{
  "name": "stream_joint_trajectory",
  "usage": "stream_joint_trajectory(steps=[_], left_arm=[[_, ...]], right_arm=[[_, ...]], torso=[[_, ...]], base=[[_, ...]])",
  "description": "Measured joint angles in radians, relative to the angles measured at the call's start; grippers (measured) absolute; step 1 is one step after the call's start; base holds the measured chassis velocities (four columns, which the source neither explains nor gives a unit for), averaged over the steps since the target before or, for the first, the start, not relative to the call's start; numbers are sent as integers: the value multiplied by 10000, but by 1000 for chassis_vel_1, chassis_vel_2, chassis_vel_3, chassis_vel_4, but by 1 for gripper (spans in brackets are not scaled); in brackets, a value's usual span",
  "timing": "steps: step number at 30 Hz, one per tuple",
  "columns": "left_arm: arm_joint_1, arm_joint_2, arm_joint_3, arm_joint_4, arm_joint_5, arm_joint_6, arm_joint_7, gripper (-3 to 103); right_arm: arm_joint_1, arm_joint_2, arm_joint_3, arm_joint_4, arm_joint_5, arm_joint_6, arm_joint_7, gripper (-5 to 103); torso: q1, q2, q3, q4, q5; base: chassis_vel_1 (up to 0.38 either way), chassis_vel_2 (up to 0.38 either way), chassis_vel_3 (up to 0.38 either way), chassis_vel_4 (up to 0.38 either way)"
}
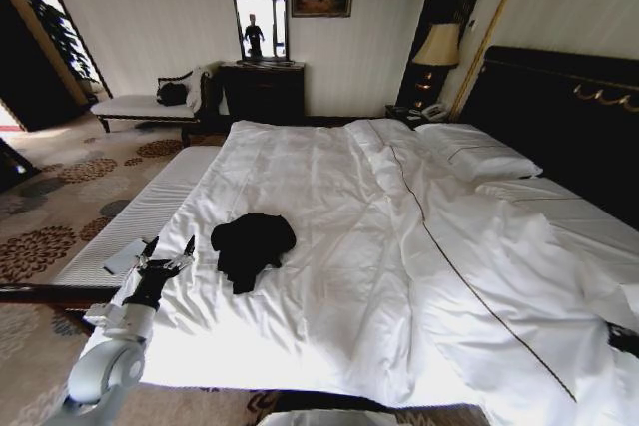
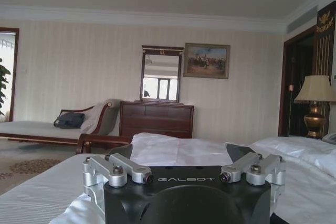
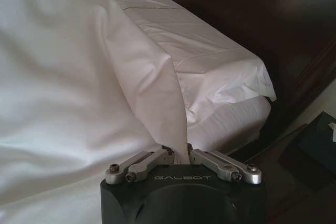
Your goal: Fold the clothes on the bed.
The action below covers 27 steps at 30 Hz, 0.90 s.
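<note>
Pinching white duvet [image 3: 79,93]: right gripper [image 3: 178,153] | left gripper [image 1: 168,252] open beside crumpled T-shirt [image 1: 252,243]

A black T-shirt [image 1: 252,246] lies crumpled in a loose heap on the white duvet near the foot of the large bed [image 1: 339,246], whose white pillows rest against a tall dark headboard.

The T-shirt [image 1: 252,246] lies crumpled on the near left part of the bed [image 1: 339,276]. The left gripper [image 1: 168,249] is just left of it, over the bed's left edge. Pillows [image 1: 477,155] lie at the far right, and a bench [image 1: 150,107] stands far left, by the wall
</note>
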Motion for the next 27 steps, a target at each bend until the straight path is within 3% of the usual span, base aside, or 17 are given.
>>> stream_joint_trajectory(steps=[9, 18, 25, 27], left_arm=[[113, -186, -93, -7, 54, -33, 0, 100], [187, -289, -132, 73, 145, -46, 0, 100], [238, -282, -165, 150, 145, -91, 0, 100], [256, -269, -177, 142, 151, -91, 0, 100]], right_arm=[[217, 391, -57, -1201, -1111, 555, -134, 1], [217, 1829, -639, -1799, -3320, 1307, -286, 1], [475, 1946, -893, -2539, -3818, 1844, -260, 1], [763, 1758, -1071, -3178, -3914, 2402, -222, 1]], torso=[[0, 0, 1, 1, 2], [1, 0, 0, 8, -1], [1, 0, 0, 6, -1], [1, 0, 0, -1, 0]], base=[[0, 0, 0, 0], [0, 0, 0, 0], [0, 0, 0, 0], [0, 0, 0, 0]])
